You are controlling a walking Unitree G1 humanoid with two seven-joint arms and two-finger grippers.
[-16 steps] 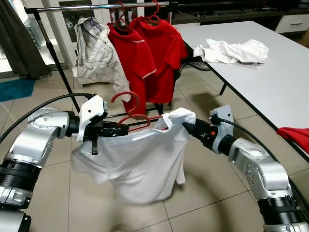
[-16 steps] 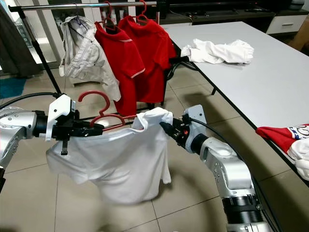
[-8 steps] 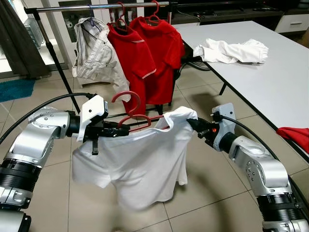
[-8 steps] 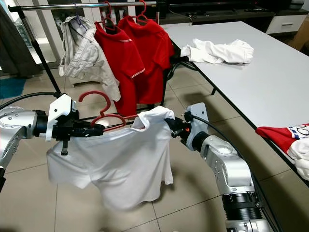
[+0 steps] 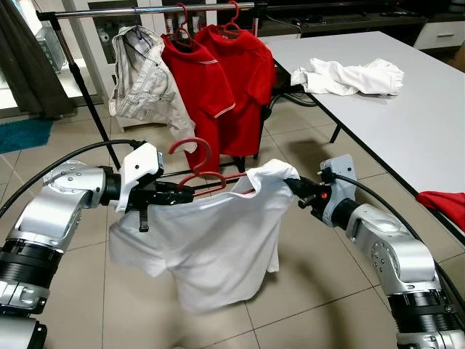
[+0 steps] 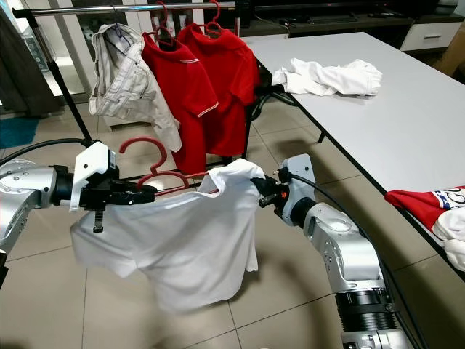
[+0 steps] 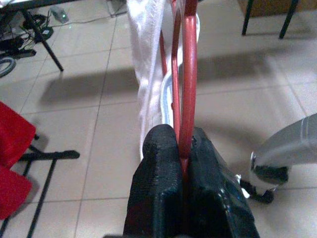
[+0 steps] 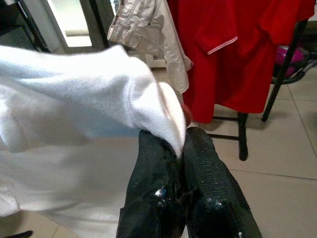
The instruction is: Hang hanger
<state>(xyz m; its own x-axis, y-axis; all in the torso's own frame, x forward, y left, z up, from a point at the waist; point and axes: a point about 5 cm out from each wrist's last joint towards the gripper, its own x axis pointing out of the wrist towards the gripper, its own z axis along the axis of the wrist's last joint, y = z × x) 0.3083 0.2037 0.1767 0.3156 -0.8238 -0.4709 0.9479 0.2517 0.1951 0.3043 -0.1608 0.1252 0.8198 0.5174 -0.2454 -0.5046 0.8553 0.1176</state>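
Red hanger [image 5: 200, 174] sits clamped in the left gripper [image 5: 183, 195] while the right gripper [image 5: 296, 190] pinches the white shirt's [image 5: 207, 251] shoulder, steadying it for hanging.

You've got the left gripper [image 6: 145, 194] clamped on the red hanger [image 6: 155, 172], white t-shirt [image 6: 171, 247] draped from it over the tiled floor [image 6: 276, 283]. Right gripper [image 6: 263, 195] is pinching the shirt's far shoulder. Behind: clothes rail [image 6: 116, 9] with a beige jacket [image 6: 127, 76] and two red polo shirts [image 6: 207, 87]. White cloth [image 6: 327, 76] lies near the table's [image 6: 392, 123] far edge.
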